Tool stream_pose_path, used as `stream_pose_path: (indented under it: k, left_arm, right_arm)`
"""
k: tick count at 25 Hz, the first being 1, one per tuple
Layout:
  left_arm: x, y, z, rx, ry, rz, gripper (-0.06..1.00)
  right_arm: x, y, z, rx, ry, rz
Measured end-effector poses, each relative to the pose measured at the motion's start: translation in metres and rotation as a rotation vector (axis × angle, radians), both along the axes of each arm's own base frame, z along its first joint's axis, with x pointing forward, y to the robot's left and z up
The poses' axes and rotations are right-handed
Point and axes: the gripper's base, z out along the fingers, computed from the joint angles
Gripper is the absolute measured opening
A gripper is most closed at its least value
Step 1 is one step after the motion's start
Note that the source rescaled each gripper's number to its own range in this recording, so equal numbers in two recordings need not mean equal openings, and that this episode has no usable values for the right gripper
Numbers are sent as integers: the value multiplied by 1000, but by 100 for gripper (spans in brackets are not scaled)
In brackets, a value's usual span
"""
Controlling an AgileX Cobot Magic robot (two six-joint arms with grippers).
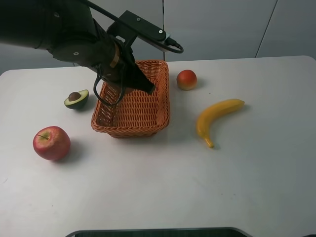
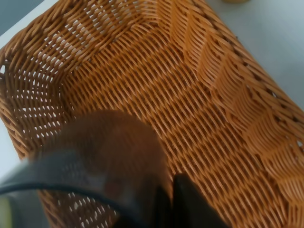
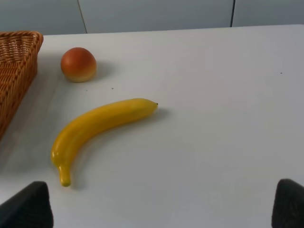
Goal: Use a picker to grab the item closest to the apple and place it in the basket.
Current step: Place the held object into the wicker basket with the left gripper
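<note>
A red apple (image 1: 51, 142) lies at the table's front left, and a halved avocado (image 1: 76, 98) sits behind it, left of the orange wicker basket (image 1: 158, 106). My left gripper (image 1: 129, 88) hangs above the basket (image 2: 228, 95). Its dark fingers (image 2: 190, 206) close around a blurred, brown, rounded item (image 2: 111, 152), well above the woven floor. In the right wrist view my right gripper (image 3: 161, 209) stands open with nothing between its two tips, low over the table in front of the banana (image 3: 99, 126).
A yellow banana (image 1: 217, 116) lies right of the basket. A small orange-red fruit (image 1: 186, 79) sits behind it, near the basket's far right corner. A dark edge (image 1: 158, 232) runs along the table's front.
</note>
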Motion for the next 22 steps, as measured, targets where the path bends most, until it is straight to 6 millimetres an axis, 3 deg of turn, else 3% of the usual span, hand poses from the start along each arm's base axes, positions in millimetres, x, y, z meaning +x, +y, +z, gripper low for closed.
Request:
stream_pose_path:
  k: [9, 15, 22]
  left_arm:
    - [0, 2, -1, 18, 5, 14, 95]
    - [-3, 5, 5, 12, 15, 41, 99]
    - [-15, 19, 44, -50, -29, 79, 100]
  right_arm:
    - [0, 0, 0, 0, 0, 0]
    - [0, 0, 0, 0, 0, 0]
    - [0, 0, 0, 0, 0, 0]
